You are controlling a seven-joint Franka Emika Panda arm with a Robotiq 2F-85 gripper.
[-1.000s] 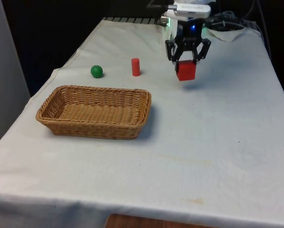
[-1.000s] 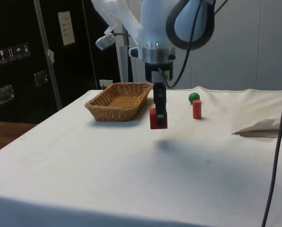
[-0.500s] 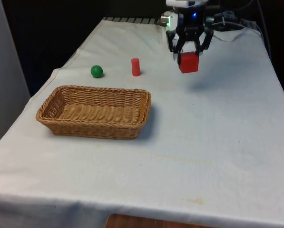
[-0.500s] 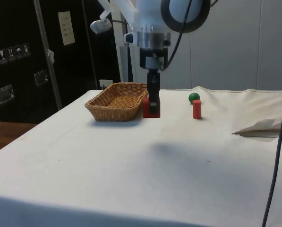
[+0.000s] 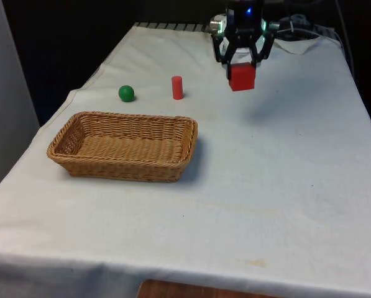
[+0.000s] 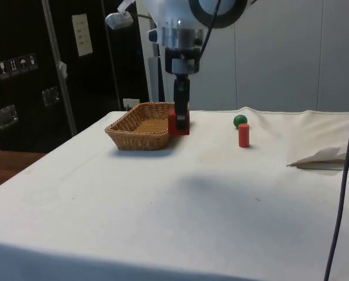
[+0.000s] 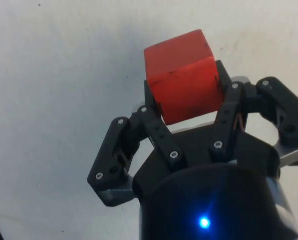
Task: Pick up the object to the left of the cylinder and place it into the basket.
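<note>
Two fingers [image 7: 153,125] clamped on red cube [image 5: 242,76], cube's top hidden between them, lifted above cloth.

Red cube's [image 5: 242,77] top behind the claw's [image 5: 242,59] fingers, front view.

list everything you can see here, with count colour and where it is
cube: one, red, held above the table between the fingers, off the cloth
cylinder: one, red, upright on the cloth, beyond the basket
ball: one, green, on the cloth, to the front view's left of the cylinder, apart from it
basket: one, tan wicker, on the cloth at the front view's left, nothing in it
cloth: one, white, over the table
cabinets: dark, behind the table in the side view
gripper: one, black, raised above the table, fingers shut on the cube
</note>
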